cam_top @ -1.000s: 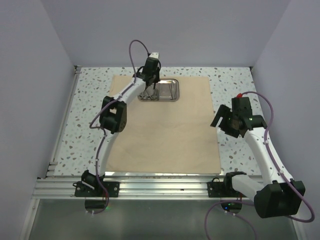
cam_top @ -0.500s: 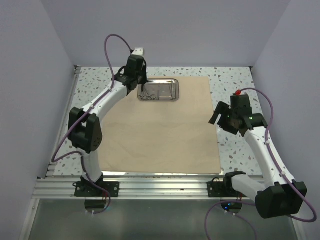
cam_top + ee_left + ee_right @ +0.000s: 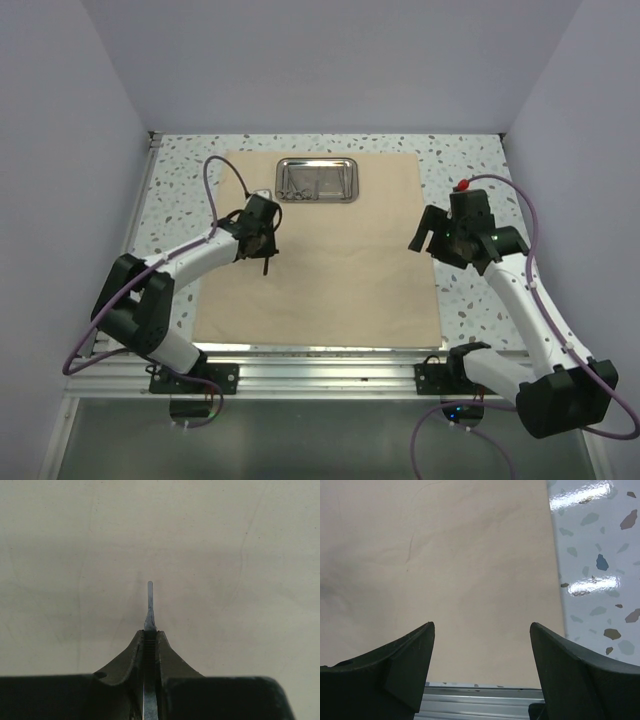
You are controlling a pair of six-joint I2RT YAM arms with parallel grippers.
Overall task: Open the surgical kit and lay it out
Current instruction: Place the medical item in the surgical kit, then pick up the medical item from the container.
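Observation:
The tan cloth wrap [image 3: 330,250] lies spread flat on the table. The shiny steel tray [image 3: 317,180] sits at its far edge with several silver instruments [image 3: 305,184] in it. My left gripper [image 3: 264,250] hangs over the left part of the cloth, shut on a slim silver instrument [image 3: 149,610] whose thin tip sticks out past the fingertips above the cloth [image 3: 210,555]. My right gripper [image 3: 425,235] is open and empty over the cloth's right edge [image 3: 470,570].
Speckled white tabletop [image 3: 470,170] surrounds the cloth. An aluminium rail [image 3: 320,370] runs along the near edge and shows in the right wrist view [image 3: 480,700]. Grey walls enclose the left, back and right.
My left gripper has left the tray holding a slim instrument and swung nearer and left to the cloth's left part. My right gripper has drifted slightly left and farther back.

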